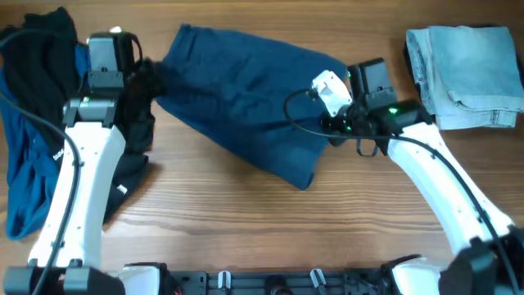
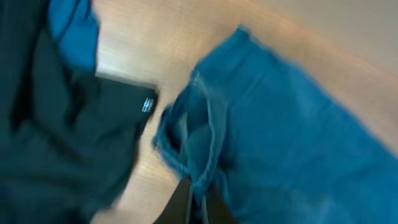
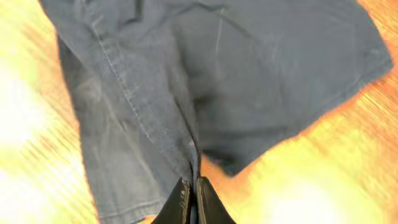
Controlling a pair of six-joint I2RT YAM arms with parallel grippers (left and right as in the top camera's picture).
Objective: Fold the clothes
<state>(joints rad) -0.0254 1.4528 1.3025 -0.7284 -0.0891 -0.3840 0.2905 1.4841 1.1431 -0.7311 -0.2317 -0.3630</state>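
Above the middle of the bench [image 1: 246, 229]: one pair of navy shorts [image 1: 246, 90], held up between both arms and creased. The long axis runs on a diagonal, from the far-left end by the left arm [image 1: 82, 180] to the near-right corner, which points toward the near edge. The left fingers [image 2: 180, 211] are at the far-left edge of the shorts. The left wrist view is blurred, but it shows them narrow, with the frayed hem running down between them, so they are gripping the cloth. The right fingers [image 3: 181, 202] are at the right edge of the shorts, drawn almost together and pinching a raised ridge of fabric along a seam. Bare wood shows on one side of that ridge. Count of garments: one navy pair in hand. One pale denim piece [image 1: 467, 74] lies folded at the far-right corner, well apart from the shorts. The heap at the left edge holds black cloth [image 1: 37, 57] on the far side and mid-blue cloth [image 1: 24, 172] trailing toward the near side. How many separate garments are in the heap cannot be told. More black cloth [image 1: 131, 168] lies partly under the left arm, just beside the left end of the shorts. Two arms are in view. The right arm [image 1: 442, 180] reaches in from the near right.
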